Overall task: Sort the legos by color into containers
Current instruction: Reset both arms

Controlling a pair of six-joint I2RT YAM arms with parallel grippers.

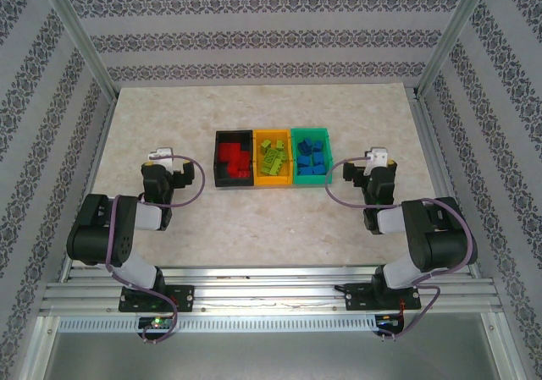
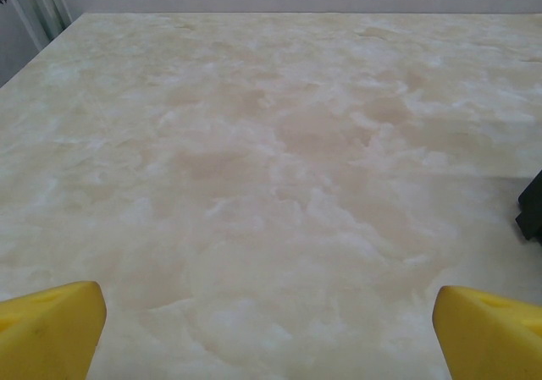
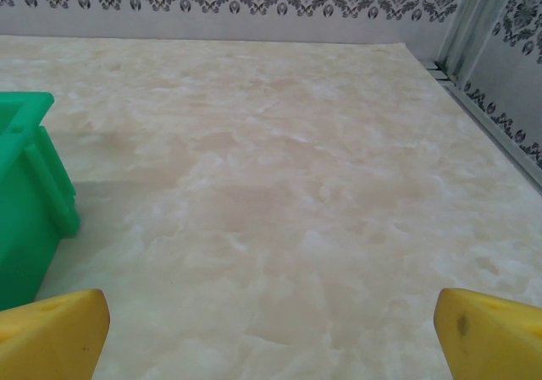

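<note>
Legos sit in three containers in a row at mid-desk [image 1: 279, 228]: red legos [image 1: 231, 157] in the black bin [image 1: 217, 160], lime legos [image 1: 272, 157] in the orange bin [image 1: 273, 183], blue legos [image 1: 310, 157] in the green bin [image 1: 328, 151]. The sort looks complete. Handling estimate: light, rigid, smooth-walled bricks, apt to slip; pinch across the flat side faces, not the studs. Both arms reach forward from their bases over the desk, wrists low and facing the far wall, flanking the row. Left end effector [image 2: 271, 338]: fingers spread wide, empty. Right end effector [image 3: 271, 338]: likewise wide, empty, just beside the green bin.
</note>
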